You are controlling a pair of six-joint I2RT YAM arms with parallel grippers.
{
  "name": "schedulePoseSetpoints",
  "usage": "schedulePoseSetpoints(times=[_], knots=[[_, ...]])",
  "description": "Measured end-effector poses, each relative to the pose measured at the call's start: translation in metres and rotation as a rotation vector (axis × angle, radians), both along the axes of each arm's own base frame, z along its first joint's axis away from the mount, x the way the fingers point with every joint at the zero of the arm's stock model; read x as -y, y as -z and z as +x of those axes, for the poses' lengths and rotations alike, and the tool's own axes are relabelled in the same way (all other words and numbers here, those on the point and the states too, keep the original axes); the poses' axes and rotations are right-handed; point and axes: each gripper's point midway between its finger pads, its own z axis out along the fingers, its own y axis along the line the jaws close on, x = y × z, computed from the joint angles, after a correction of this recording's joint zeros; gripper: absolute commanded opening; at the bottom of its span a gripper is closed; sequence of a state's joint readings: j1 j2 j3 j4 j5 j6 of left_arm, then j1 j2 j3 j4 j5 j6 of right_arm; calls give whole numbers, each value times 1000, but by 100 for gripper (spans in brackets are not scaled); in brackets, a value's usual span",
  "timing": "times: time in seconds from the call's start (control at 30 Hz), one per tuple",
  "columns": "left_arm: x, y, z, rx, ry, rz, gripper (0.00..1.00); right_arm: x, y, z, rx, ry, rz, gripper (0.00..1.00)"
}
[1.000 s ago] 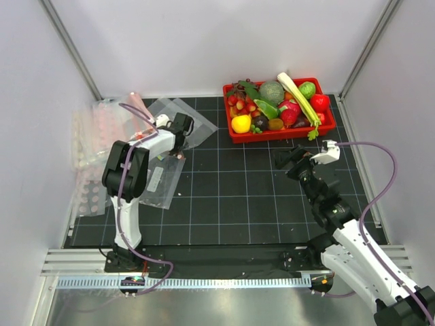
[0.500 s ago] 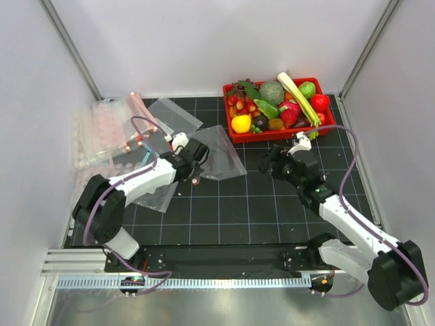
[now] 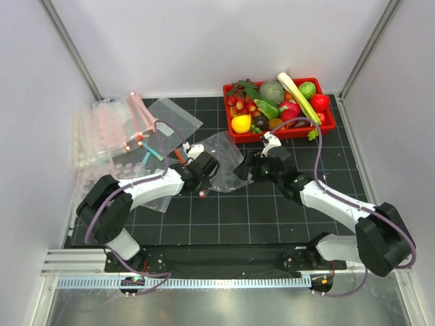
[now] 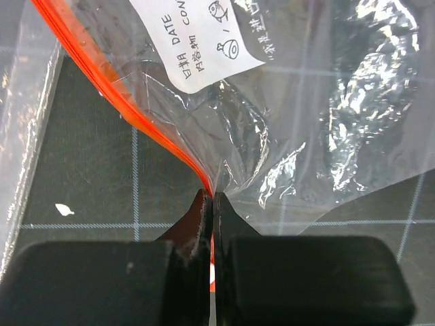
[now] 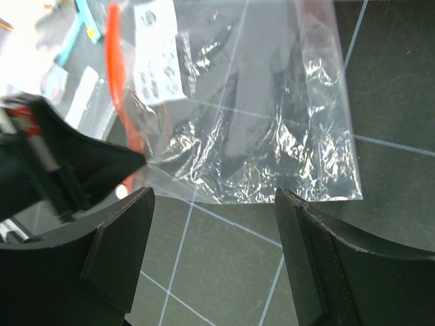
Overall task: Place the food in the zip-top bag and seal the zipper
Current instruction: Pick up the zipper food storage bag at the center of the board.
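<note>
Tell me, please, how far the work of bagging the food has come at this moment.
Done: the left gripper is shut on the zip-top bag at its zipper. In hand: the right gripper, open, faces the bag's other edge, probably to help open it. Left: the food lies in the red tray; the bag holds none, so filling and sealing remain.

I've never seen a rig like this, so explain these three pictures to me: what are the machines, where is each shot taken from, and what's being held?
These are two robot arms over a black gridded mat, each ending in a two-finger pincer. One picture looks down from above; the other two come from cameras on the wrists. The left pincer is shut on the red-orange zipper strip of a clear plastic bag. The right pincer is open just beside the same bag, gripping nothing. Behind sits a red plastic tray of toy produce.
</note>
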State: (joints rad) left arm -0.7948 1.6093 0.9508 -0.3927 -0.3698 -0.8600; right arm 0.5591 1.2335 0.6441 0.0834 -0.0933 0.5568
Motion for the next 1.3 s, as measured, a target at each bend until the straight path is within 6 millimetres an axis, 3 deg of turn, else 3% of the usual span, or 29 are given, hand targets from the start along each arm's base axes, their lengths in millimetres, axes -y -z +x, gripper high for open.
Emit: schedulePoseSetpoints(times=[0.3, 0.5, 0.7, 0.83, 1.07, 1.3], knots=[[7, -40, 3, 111, 69, -69, 0, -11, 31, 4, -66, -26, -26, 75], [9, -43, 4, 127, 86, -78, 0, -40, 43, 2, -91, -131, 59, 74], [9, -43, 4, 129, 97, -70, 0, -68, 26, -14, 12, -255, 63, 75], [7, -47, 3, 134, 105, -65, 0, -75, 9, -18, 124, -307, 91, 68], [0, -73, 0, 184, 112, -84, 0, -86, 9, -33, 251, -392, 30, 67], [-1, -74, -4, 172, 126, -83, 0, -107, 7, -56, 411, -507, -67, 72]])
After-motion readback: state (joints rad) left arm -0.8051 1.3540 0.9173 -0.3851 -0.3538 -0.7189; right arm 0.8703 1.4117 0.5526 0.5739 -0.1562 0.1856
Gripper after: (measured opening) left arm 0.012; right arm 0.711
